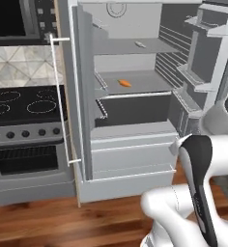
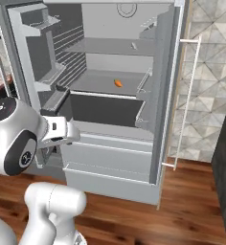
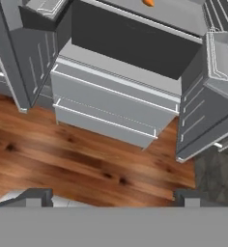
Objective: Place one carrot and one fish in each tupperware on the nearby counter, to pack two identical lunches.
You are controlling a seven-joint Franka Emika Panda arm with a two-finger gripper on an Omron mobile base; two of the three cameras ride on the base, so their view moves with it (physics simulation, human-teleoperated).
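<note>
A white robot arm stands on a wood floor (image 1: 48, 217), facing an open fridge (image 1: 130, 130) whose two doors are swung wide. Everything here is placed relative to that fridge.

Nearest, the gripper (image 3: 113, 195) hangs low in front of the fridge, over the floor, pointing toward the bottom drawers (image 3: 111, 108). In the hand view, its two dark fingertips (image 3: 36, 195) sit far apart at the bottom edge with nothing between them, so the hand looks spread and empty.

Farther in, above the drawers and a deep dark bin, a small orange carrot (image 1: 125, 83) lies on the middle shelf (image 1: 145, 84), near its centre. Its long axis seems to run roughly side to side across the shelf, slightly angled. From the hand, it lies above and ahead, well apart; reaching it likely means lifting and extending forward into the fridge.

Farthest, on the upper shelf, rests a slim pale object (image 1: 140, 45), probably the silver fish, too small to be sure.
</note>
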